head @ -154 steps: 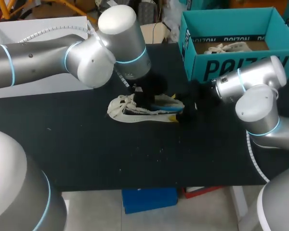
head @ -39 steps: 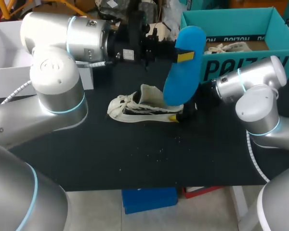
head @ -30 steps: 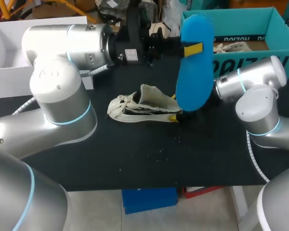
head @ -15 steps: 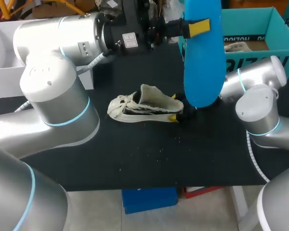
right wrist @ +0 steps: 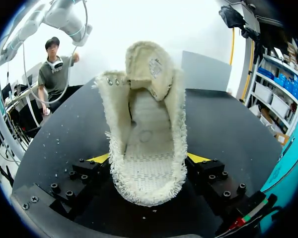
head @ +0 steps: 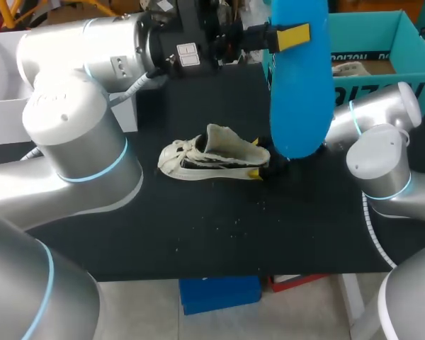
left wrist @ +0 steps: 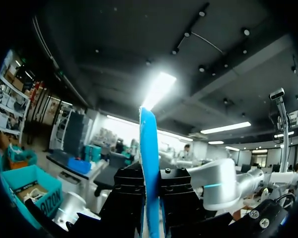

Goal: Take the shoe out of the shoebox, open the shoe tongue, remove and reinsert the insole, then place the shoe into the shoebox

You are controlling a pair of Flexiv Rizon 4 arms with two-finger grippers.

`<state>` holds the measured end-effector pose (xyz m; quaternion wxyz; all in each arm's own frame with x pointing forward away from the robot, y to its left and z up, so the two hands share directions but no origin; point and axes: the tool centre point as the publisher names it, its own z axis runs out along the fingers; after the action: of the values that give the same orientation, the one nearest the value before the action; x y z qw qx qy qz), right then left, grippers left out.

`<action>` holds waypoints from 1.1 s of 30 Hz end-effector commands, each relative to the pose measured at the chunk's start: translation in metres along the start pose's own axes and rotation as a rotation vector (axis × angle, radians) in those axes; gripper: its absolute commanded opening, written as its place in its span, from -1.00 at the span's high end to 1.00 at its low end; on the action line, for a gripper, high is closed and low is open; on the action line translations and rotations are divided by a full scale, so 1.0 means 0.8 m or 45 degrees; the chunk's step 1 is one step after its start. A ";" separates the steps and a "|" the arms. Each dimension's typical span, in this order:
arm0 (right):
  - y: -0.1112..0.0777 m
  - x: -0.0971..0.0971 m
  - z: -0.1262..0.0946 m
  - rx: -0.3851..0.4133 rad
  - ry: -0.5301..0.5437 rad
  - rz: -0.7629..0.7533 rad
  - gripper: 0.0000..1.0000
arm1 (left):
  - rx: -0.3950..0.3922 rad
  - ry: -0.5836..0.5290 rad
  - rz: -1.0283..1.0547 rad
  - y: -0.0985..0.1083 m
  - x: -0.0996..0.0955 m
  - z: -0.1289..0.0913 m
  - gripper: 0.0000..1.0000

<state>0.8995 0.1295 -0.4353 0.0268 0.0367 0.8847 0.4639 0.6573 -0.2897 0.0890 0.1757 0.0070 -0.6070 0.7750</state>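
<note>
My left arm comes in from the left and bends up over the back of the worktop, with its wrist lying level and pointing to the right. The left hand is clamped on the blue insole near its upper end, one yellow tip showing across the face. The insole hangs upright in the air, its lower end above the worktop just beside the heel of the shoe. In the left wrist view the insole stands edge-on between the two black fingers, pressed from both sides. My right arm reaches in low from the right, its forearm lying in front of the teal shoebox. The right hand grips the shoe at the heel. The right wrist view shows yellow tips against both sides of the heel, with the tongue pulled up and the inside bare. The cream shoe rests on its sole on the worktop, toe pointing left. A second shoe lies inside the shoebox.
</note>
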 end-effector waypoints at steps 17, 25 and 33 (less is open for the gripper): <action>0.003 -0.005 -0.031 0.277 0.042 -0.103 -1.00 | -0.020 0.001 -0.001 -0.004 0.000 -0.004 1.00; 0.003 -0.005 -0.058 0.546 0.040 -0.104 -1.00 | -0.020 0.001 -0.001 -0.004 0.000 -0.004 1.00; 0.009 -0.010 -0.067 0.863 -0.003 -0.113 -1.00 | -0.020 0.001 -0.001 -0.004 0.000 -0.004 1.00</action>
<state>0.9030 0.0849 -0.4063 0.0315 -0.0019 0.9636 0.2656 0.6590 -0.2851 0.0914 0.1771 0.0055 -0.6132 0.7698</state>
